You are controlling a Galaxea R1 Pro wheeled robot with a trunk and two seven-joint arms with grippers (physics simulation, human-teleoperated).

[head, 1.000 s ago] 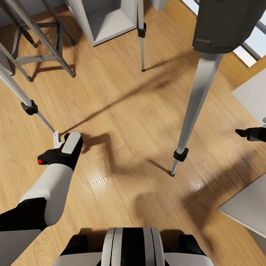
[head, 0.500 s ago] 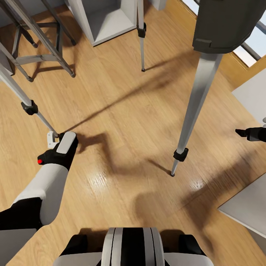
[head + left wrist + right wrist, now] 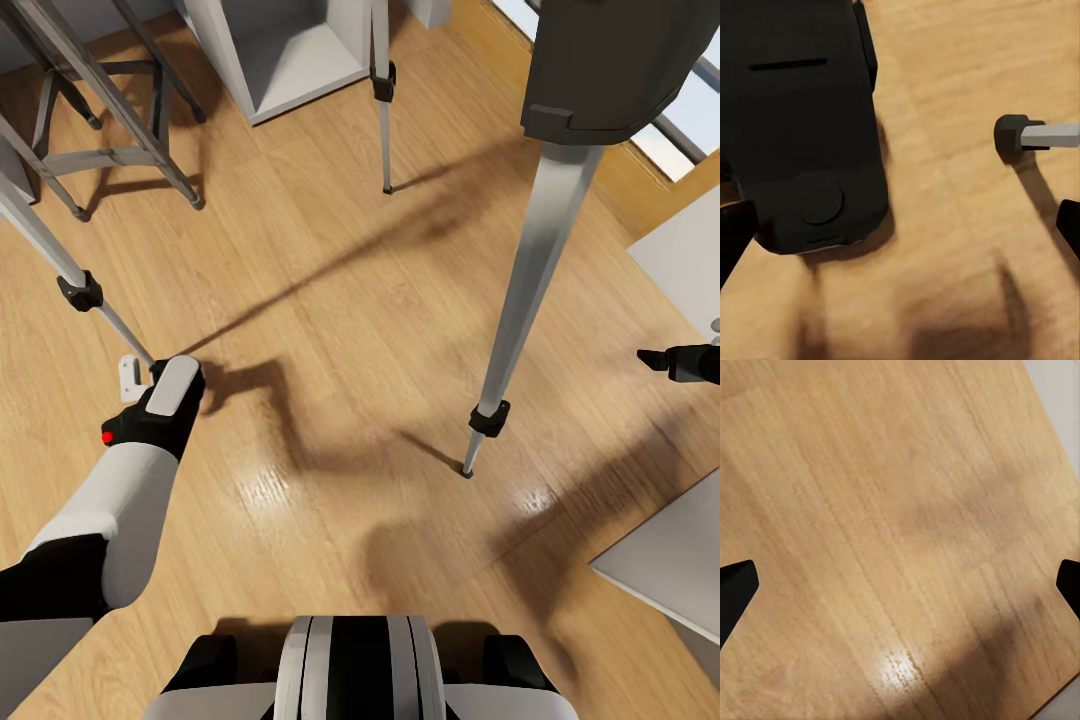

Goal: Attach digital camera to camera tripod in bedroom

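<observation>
Left gripper [image 3: 135, 375] low beside camera tripod [image 3: 530, 270] foot, fingers wide; right gripper [image 3: 655, 360] likewise.

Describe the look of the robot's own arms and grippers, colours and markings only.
The left arm has a white rounded shell, black joints, a black wrist with a small red dot and a grey-white top plate. The left gripper and right gripper have black fingertips. The right gripper's body is black too.

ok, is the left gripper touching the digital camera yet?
Cannot tell. Left wrist view: the left gripper is wide open, and one fingertip sits right at the edge of the digital camera, showing neither a plain gap nor contact.
</observation>
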